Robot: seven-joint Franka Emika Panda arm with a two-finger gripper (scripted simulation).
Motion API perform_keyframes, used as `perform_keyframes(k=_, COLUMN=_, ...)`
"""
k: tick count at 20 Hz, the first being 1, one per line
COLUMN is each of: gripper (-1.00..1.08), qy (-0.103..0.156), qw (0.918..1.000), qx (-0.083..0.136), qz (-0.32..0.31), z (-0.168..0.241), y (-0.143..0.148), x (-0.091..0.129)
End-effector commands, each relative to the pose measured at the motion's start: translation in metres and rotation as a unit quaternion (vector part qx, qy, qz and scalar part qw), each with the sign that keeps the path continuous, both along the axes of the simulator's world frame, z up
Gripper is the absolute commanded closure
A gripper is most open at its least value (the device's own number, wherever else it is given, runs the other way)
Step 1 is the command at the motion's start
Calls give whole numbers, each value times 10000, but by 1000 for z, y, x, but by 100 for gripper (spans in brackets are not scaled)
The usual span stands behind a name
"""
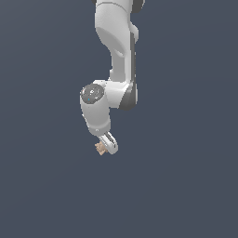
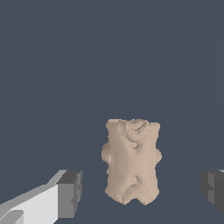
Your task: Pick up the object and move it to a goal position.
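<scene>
Now reach step, grab not yet done. Gripper low in middle of exterior view, fingers spread apart, nothing held. Object, small lumpy tan block, sits between fingers in wrist view, gap on each side. In exterior view it peeks out just beside gripper tip. Likely next: go down a bit if needed, squeeze shut on block, lift, carry to goal. Goal spot not shown.

The arm is glossy white, built of rounded, swollen casings with dark grey bands at the joints. One joint ends in a grey round cap with small pale marks. The gripper has white finger bodies ending in dark grey, blocky pads.
</scene>
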State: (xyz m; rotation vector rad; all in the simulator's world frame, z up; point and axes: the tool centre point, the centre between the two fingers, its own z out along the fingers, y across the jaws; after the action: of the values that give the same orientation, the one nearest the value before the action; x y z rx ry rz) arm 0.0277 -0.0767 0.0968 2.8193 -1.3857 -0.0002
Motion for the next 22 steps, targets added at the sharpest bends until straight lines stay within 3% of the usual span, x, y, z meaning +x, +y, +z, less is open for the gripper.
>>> perform_keyframes(k=1, gripper=-92, qy=-1, qw=10000, qx=0, qz=-65, z=-1, y=-1, x=0)
perform_keyframes(k=20, gripper=-92, qy=0, qw=10000, qx=0, qz=-70, z=-51, y=-1, x=0)
perform_keyframes(k=21, gripper=108, qy=0, qw=10000, qx=0, qz=-70, z=-51, y=-1, x=0)
perform_keyframes(k=22, gripper=108, qy=0, qw=10000, qx=0, qz=-70, z=-51, y=-1, x=0)
